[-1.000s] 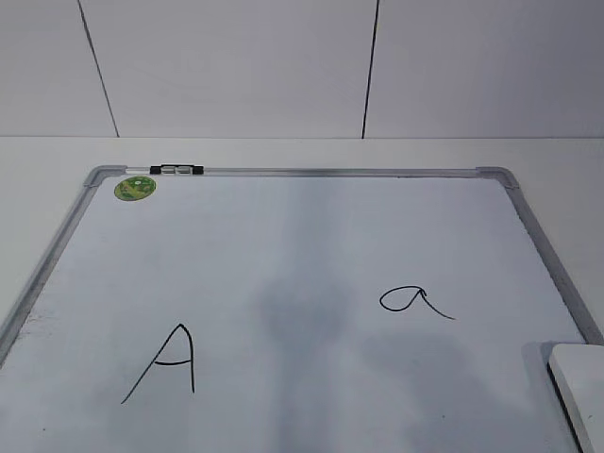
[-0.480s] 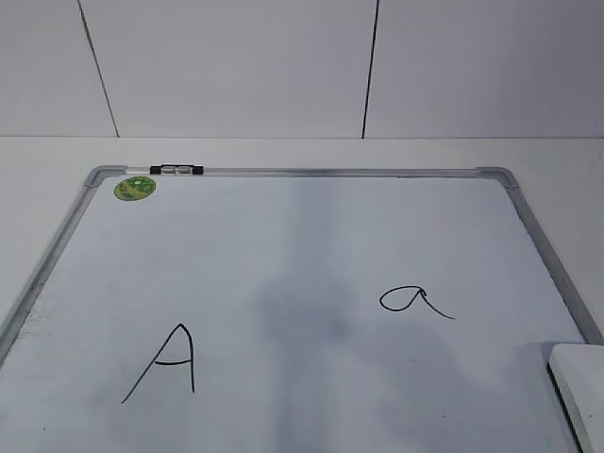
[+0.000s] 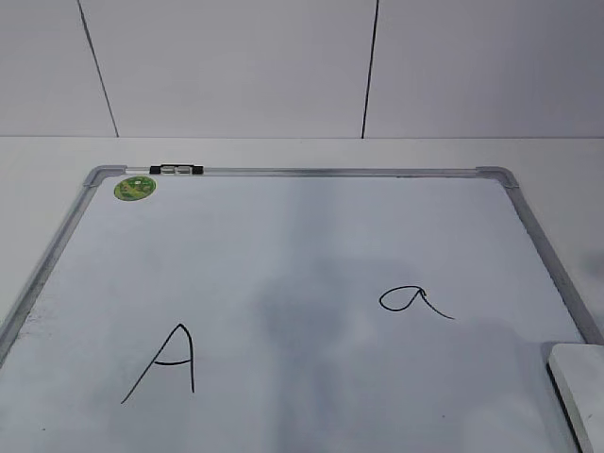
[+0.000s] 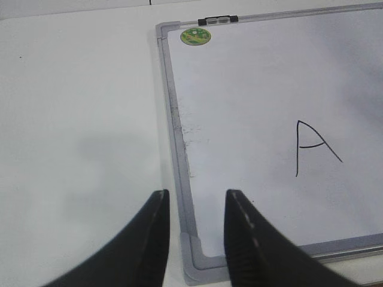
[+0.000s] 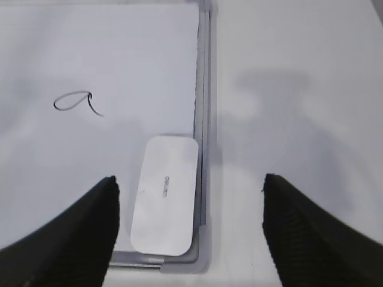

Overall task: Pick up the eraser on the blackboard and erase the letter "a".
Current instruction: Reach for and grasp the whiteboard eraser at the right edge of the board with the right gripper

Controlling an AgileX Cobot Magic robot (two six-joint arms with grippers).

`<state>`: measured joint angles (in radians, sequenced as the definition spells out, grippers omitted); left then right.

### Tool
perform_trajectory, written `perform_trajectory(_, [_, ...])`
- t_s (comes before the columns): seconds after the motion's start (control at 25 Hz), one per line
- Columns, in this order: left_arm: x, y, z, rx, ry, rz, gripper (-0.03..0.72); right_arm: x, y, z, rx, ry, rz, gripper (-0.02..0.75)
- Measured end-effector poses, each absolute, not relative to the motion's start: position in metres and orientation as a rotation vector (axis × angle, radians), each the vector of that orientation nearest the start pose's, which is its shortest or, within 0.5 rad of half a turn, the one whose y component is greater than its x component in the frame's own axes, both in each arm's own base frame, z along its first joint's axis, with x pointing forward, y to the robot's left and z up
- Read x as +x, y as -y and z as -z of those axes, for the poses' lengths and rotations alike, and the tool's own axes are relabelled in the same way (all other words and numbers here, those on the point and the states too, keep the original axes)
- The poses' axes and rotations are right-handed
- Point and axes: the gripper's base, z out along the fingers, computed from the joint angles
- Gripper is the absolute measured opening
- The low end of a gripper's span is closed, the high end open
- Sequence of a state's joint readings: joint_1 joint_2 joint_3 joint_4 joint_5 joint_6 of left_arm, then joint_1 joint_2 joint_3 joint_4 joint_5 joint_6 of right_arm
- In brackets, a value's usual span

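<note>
- Exterior view: nothing has shifted since the earlier frames.
- White oblong plastic eraser (image 5: pixel 164 194) lies at lower right of the silver-framed white blackboard (image 3: pixel 283 245), untouched.
- Handwritten letter "a" (image 3: pixel 412 301) remains intact.
- Right gripper (image 5: pixel 188 224): jaws wide apart, above the eraser.
- Left gripper (image 4: pixel 196 206): jaws apart, empty.

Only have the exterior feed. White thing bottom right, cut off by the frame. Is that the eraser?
Observer: Yes. The right wrist view shows the whole eraser, lying in the blackboard's near right corner.
Operator: Right claw near it?
Observer: The right claw is open, above the eraser, not touching.
Operator: Left claw?
Observer: The left claw is open, over the board's near left corner, empty.
</note>
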<state>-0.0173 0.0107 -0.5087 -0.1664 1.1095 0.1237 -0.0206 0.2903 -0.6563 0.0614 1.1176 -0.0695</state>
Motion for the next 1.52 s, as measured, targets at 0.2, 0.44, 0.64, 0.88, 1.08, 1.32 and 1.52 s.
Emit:
perform_trajectory(0.2, [-0.007, 0.013, -0.277, 0.159, -2.08, 0.136, 0.235, 0.06, -0.004, -0.305, -0.058, -2.524, -0.046, 0.592])
perform_trajectory(0.44, [-0.007, 0.013, -0.277, 0.159, -2.08, 0.136, 0.235, 0.081, -0.007, -0.299, -0.049, -2.615, -0.105, 0.592])
perform_trajectory(0.64, [-0.007, 0.013, -0.277, 0.159, -2.08, 0.136, 0.235, 0.089, -0.011, -0.303, -0.031, -2.532, -0.166, 0.592])
perform_trajectory(0.88, [-0.007, 0.013, -0.277, 0.159, -2.08, 0.136, 0.235, 0.09, -0.017, -0.305, -0.013, -2.505, -0.263, 0.592])
perform_trajectory(1.08, [-0.007, 0.013, -0.277, 0.159, -2.08, 0.136, 0.235, 0.089, -0.018, -0.301, -0.017, -2.572, -0.29, 0.613])
perform_trajectory(1.32, [-0.007, 0.013, -0.277, 0.159, -2.08, 0.136, 0.235, 0.094, -0.025, -0.298, 0.002, -2.618, -0.403, 0.622])
perform_trajectory(1.52, [-0.007, 0.013, -0.277, 0.159, -2.08, 0.136, 0.235, 0.098, -0.025, -0.298, 0.011, -2.602, -0.406, 0.587])
